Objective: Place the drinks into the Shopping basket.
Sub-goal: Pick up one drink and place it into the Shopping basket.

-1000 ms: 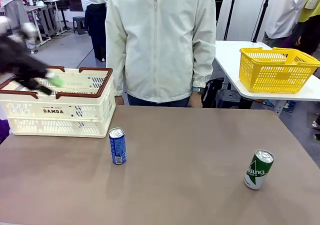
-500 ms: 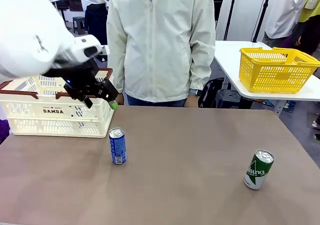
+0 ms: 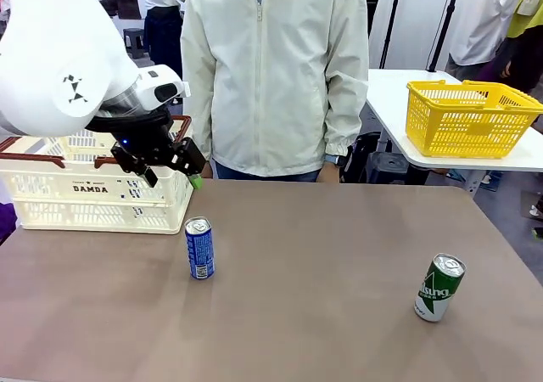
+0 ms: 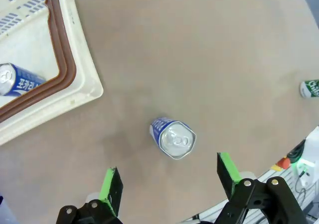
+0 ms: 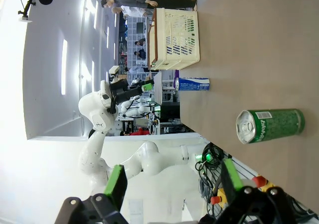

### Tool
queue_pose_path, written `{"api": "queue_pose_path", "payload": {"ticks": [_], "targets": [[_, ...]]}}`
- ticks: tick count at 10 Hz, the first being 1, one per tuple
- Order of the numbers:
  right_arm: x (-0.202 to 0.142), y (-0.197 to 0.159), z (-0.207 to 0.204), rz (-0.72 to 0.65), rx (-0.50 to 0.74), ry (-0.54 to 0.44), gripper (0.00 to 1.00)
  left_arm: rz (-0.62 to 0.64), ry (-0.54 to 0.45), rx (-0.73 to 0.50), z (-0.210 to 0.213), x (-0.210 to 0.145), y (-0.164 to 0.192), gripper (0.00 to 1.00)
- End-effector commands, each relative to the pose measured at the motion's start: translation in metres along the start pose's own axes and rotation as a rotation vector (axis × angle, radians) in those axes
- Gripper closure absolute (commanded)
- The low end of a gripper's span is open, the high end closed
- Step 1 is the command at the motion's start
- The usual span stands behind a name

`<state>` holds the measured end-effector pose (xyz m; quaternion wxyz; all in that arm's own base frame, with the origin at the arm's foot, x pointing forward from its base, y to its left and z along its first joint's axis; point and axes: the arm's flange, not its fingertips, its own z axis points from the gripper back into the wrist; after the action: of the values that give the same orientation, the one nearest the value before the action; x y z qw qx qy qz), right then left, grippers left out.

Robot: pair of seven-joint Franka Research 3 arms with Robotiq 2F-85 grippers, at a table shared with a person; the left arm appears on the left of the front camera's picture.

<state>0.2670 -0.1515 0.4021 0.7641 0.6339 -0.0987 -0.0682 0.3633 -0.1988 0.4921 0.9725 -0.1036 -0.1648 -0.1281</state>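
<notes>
Cream-white slotted plastic, the Shopping basket already holds one blue can standing upright. Over the basket's right end hangs the left claw, spread wide and empty. Just off the basket's right front corner, a second blue can stands upright on the worktop, long axis vertical, tab up. Well right of the basket, the green can also stands upright. Farther from the basket, the right claw gapes empty. Thin aluminium should be light, slick and easily dented, so it is likely best pinched mid-wall.
</notes>
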Motion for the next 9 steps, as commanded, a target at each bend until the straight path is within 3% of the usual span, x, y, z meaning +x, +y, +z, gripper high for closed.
{"api": "queue_pose_path", "payload": {"ticks": [1,2,4,9], "targets": [[0.001,0.006,0.002,-0.013,0.003,0.006,0.0,0.18,0.117,-0.081,-0.004,0.01,0.01,0.0],[0.001,0.006,0.002,-0.013,0.003,0.006,0.0,0.235,0.13,-0.074,-0.008,0.003,0.007,0.0],[0.001,0.006,0.002,-0.013,0.003,0.006,0.0,0.223,0.19,-0.08,-0.018,-0.012,-0.003,0.0],[0.001,0.006,0.002,-0.013,0.003,0.006,0.0,0.311,0.186,0.029,-0.08,-0.005,-0.017,0.0]]}}
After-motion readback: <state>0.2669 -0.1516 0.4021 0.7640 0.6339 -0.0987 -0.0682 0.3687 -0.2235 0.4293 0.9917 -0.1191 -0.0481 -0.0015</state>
